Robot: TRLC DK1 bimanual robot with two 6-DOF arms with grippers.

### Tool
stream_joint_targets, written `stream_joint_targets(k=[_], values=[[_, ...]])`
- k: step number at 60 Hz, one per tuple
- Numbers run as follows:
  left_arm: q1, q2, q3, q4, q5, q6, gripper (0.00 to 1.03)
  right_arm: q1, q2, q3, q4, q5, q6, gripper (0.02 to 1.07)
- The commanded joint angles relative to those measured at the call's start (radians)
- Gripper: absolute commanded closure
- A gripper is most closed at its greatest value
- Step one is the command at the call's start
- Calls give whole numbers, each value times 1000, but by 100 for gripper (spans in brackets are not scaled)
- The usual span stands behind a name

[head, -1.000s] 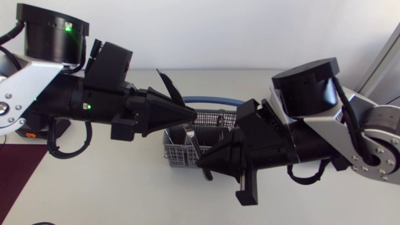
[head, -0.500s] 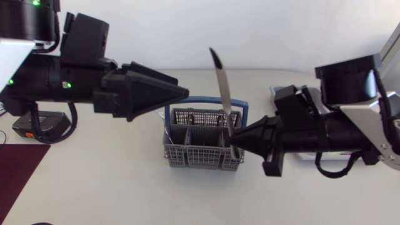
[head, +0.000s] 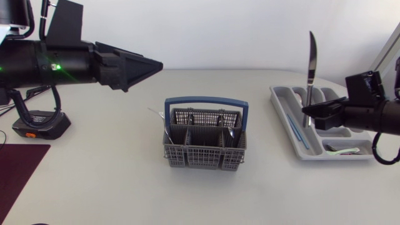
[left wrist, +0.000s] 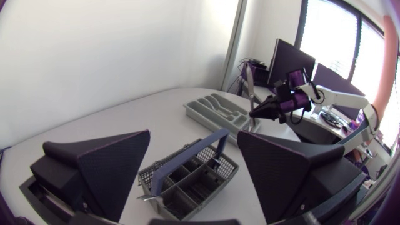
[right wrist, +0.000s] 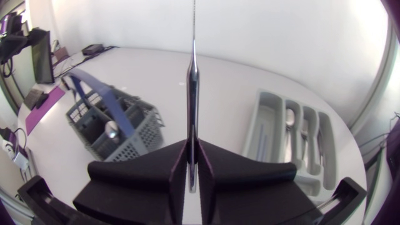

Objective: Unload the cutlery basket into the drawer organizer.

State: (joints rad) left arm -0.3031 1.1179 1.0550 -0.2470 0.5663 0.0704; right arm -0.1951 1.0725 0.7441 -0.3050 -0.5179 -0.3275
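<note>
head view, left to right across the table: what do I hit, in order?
black device → left gripper → cutlery basket → knife, upright in the right gripper. The drawer organizer overlaps those last two, so it is left unranked.

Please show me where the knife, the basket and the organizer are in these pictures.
knife [head: 310, 69], head view, on the blade.
basket [head: 203, 156], head view, on the front wall.
organizer [head: 280, 103], head view, on the wall nearest the basket.
</note>
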Motion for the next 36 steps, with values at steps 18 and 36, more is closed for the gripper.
stream_joint_targets(k=[18, 36], values=[[-5, 49, -58, -15, -152, 140, 6, -296, 389, 218, 150, 206, -116, 101], [-34, 63, -96, -14, -217, 166, 6, -339, 679, 454, 176, 368, -137, 101]])
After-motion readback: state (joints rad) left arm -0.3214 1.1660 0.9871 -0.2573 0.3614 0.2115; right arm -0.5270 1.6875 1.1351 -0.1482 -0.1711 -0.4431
